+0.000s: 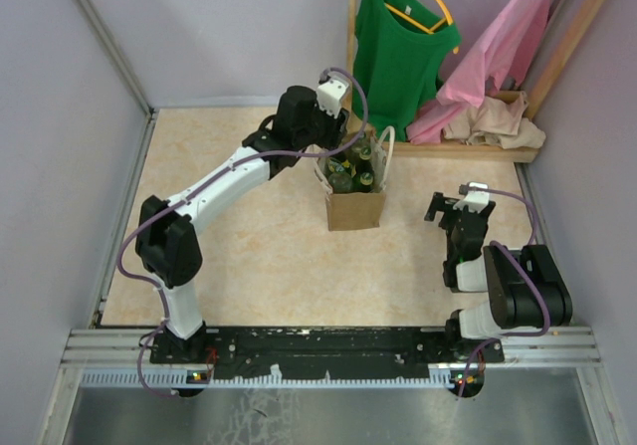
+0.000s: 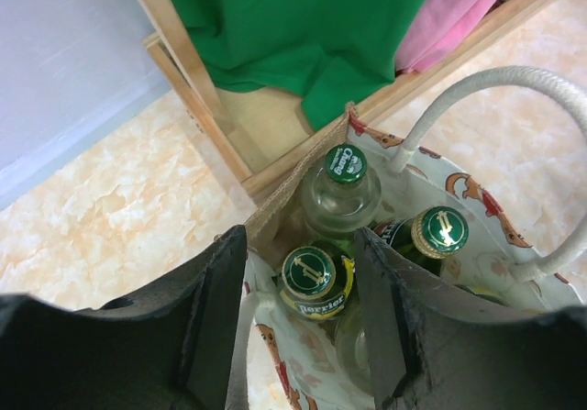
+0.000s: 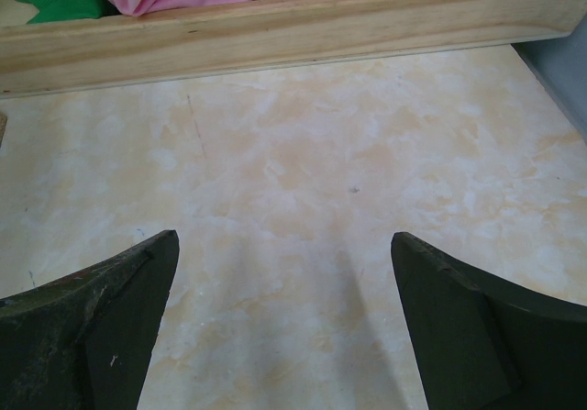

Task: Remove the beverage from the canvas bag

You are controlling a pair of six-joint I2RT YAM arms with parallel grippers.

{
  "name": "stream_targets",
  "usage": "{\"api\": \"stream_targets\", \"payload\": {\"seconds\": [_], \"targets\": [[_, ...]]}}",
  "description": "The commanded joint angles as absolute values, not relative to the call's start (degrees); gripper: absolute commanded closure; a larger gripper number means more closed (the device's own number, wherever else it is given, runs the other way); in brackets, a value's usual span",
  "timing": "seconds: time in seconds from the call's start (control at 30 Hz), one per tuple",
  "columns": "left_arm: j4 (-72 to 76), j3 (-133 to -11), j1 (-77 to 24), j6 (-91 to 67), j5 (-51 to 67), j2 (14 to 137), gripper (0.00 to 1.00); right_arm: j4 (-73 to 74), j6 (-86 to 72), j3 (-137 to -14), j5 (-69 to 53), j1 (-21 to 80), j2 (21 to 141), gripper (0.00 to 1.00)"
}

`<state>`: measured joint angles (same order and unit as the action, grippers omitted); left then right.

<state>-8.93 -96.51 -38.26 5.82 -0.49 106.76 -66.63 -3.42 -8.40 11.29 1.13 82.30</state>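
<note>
The tan canvas bag with white looped handles stands upright mid-table; its printed lining shows in the left wrist view. Inside stand several bottles: a green-capped Perrier bottle, a clear bottle with a green cap and another green bottle with a gold-rimmed cap. My left gripper hovers over the bag's far left rim, open, its fingers on either side of the Perrier bottle's cap from above, not closed on it. My right gripper is open and empty above bare table to the bag's right.
A wooden clothes rack stands at the back right with a green shirt, a pink garment and beige cloth. Its base rail lies ahead of my right gripper. Grey walls enclose the table.
</note>
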Motion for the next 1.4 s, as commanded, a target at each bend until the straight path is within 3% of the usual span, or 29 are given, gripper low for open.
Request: {"api": "stream_targets", "payload": {"seconds": [0.0, 0.37, 0.9, 1.37], "targets": [[-6.27, -97.34, -38.80, 5.64, 3.02, 106.96, 0.42, -69.79, -2.55, -10.24, 11.67, 1.65, 82.62, 0.01], [-8.18, -92.00, -43.48, 7.82, 4.06, 103.49, 0.42, -69.76, -2.55, -10.28, 11.65, 1.66, 82.61, 0.01], [-7.11, -82.28, -44.56, 4.51, -5.81, 98.44, 0.41, -69.79, -2.49, -10.31, 11.63, 1.56, 82.58, 0.01], [-9.30, -84.22, -44.54, 3.06, -11.07, 103.53, 0.41, -69.78, -2.55, -10.28, 11.65, 1.66, 82.61, 0.01]]}}
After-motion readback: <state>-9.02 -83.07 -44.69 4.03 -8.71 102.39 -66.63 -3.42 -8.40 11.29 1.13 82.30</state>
